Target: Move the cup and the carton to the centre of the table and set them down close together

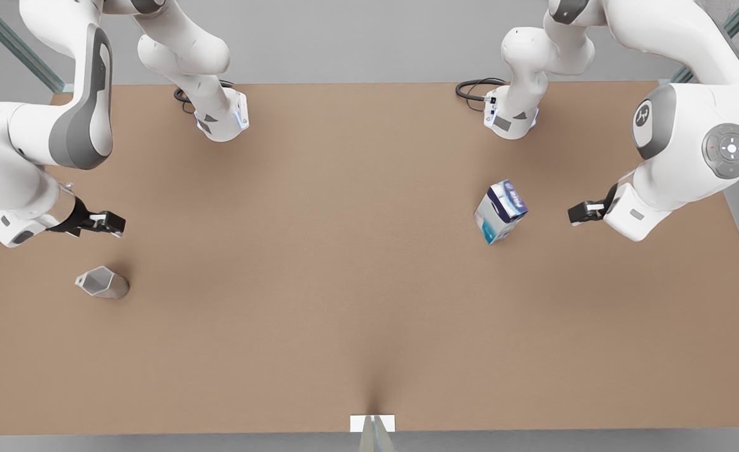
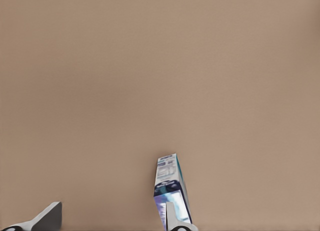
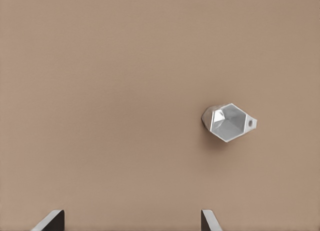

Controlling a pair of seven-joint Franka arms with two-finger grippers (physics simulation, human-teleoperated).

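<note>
The left end effector (image 1: 575, 213), fingers apart, hung beside the carton (image 1: 500, 211). The right end effector (image 1: 113, 221), fingers apart, hovered near the cup (image 1: 102, 282), well apart from the carton on the tabletop (image 1: 319, 282).

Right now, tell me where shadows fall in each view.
Front view: soft shadows beside the cup and the carton, and a dark crease on the table near its front edge. Left wrist view: even light, faint shadow by the carton. Right wrist view: a soft shadow hugs the cup.
</note>
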